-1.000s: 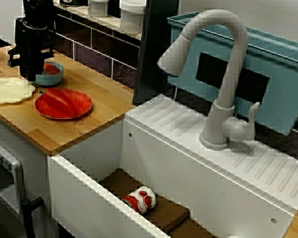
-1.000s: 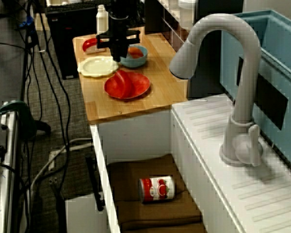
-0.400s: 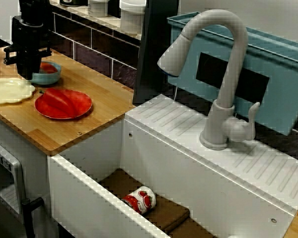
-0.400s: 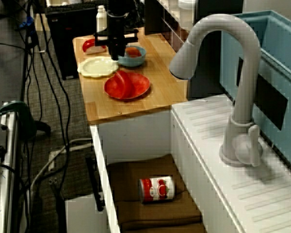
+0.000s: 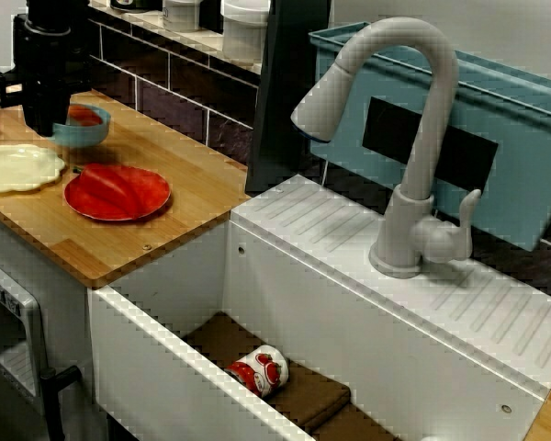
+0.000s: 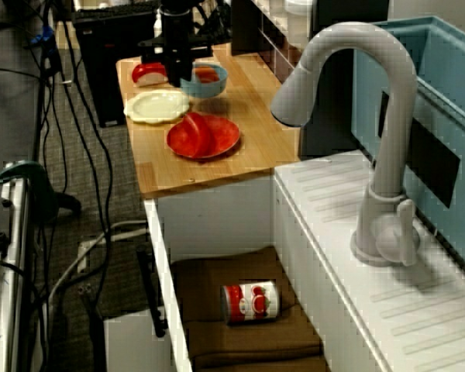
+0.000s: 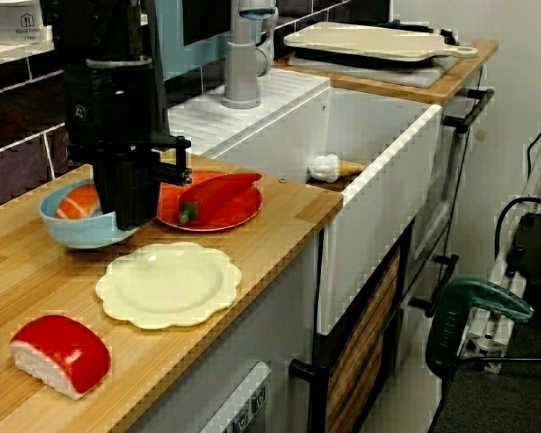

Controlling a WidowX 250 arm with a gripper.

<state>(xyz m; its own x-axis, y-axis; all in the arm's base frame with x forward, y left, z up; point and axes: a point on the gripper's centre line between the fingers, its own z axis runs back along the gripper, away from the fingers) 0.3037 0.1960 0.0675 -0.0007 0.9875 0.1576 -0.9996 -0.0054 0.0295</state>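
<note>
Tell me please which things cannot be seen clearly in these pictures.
- The pincer: its dark tips merge with the rim of the blue bowl in every view, so open or shut is unclear.
- The orange food in the bowl: half hidden behind the pincer in the view from the counter end.
- The can: its label is too small to read in the view from above.

Matte black boxy gripper (image 7: 133, 215), small white marking
</note>
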